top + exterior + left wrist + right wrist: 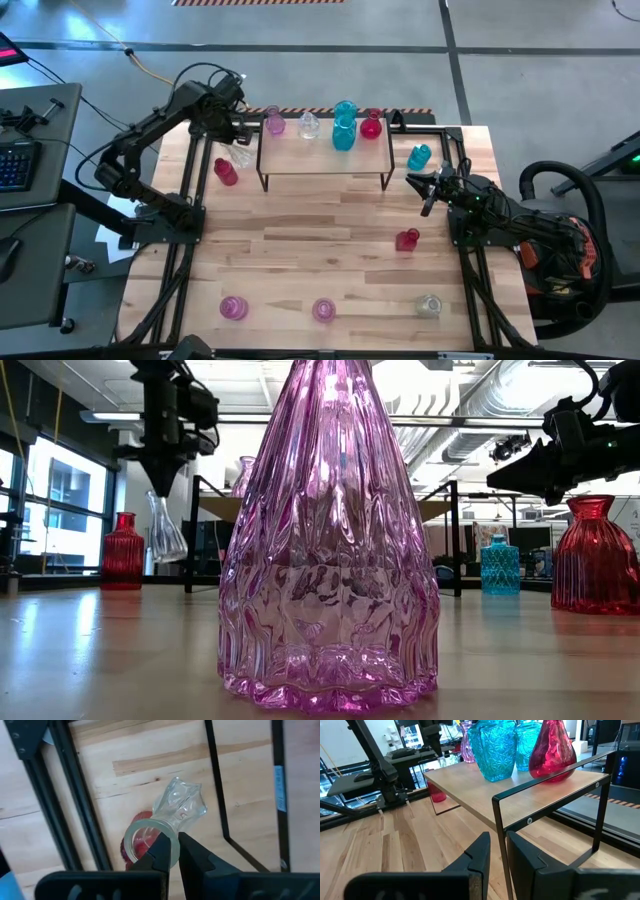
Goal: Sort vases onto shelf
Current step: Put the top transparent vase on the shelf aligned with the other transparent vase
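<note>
My left gripper [237, 138] hangs beside the left end of the shelf [325, 157], shut on a clear vase [241, 156] that dangles above the table near a red vase [226, 172]. On the shelf stand a pink vase [274, 122], a clear one [308, 126], two teal ones [344, 132] and a red one [371, 125]. More vases stand on the table: teal [419, 157], red [407, 240], pink [233, 308] [324, 310], clear [428, 305]. My right gripper [423, 190] waits right of the shelf, slightly open, holding nothing. My left gripper pinches the clear vase's mouth rim [174, 841], one finger inside the mouth and one outside. The fingers come from above, pointing down. The vase [165, 532] hangs below them, lifted clear of the table and slightly tilted.
The shelf's black legs [216, 780] stand close to the hanging vase. The arm's black frame rails [75, 795] run along the table's left side. A large pink vase [330, 560] fills the low view. Bare tabletop lies between the shelf and the near row of vases.
</note>
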{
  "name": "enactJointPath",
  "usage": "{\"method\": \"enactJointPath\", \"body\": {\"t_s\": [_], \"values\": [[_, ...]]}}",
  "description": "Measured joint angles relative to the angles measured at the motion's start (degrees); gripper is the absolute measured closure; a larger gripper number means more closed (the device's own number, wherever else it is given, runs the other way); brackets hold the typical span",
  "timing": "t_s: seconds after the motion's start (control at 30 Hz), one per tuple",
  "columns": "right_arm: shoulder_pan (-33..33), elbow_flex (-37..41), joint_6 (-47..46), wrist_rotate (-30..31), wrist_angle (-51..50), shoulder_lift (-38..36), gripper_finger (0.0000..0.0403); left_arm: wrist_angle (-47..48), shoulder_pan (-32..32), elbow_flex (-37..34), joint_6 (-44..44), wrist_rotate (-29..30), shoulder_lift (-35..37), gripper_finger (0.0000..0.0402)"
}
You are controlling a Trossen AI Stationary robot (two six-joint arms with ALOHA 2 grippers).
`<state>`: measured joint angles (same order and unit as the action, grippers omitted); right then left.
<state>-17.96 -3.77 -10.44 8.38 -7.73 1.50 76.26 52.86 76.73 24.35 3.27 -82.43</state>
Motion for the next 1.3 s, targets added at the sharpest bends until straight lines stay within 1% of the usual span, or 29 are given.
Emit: {"method": "enactJointPath", "body": {"t_s": [0.23,0.4,0.57,0.77,1.0,1.3], "values": [[0.0,0.0,0.0,0.0,0.0,0.0,0.0355,9.2,0.0,8.4,-1.1,0.2,0.0,0.039],[0.0,0.0,0.0,0.0,0.0,0.0,0.0355,13.4,-1.3,15.1,-2.0,0.4,0.1,0.039],[0.0,0.0,0.0,0.0,0.0,0.0,0.0355,13.7,-2.9,21.3,-2.5,0.8,0.4,0.039],[0.0,0.0,0.0,0.0,0.0,0.0,0.0355,13.8,-5.3,27.7,-2.4,2.6,0.4,0.039],[0.0,0.0,0.0,0.0,0.0,0.0,0.0355,13.8,-9.8,31.6,-0.5,1.9,0.4,0.039],[0.0,0.0,0.0,0.0,0.0,0.0,0.0355,12.7,-16.9,32.6,4.3,1.7,0.3,0.039]]}}
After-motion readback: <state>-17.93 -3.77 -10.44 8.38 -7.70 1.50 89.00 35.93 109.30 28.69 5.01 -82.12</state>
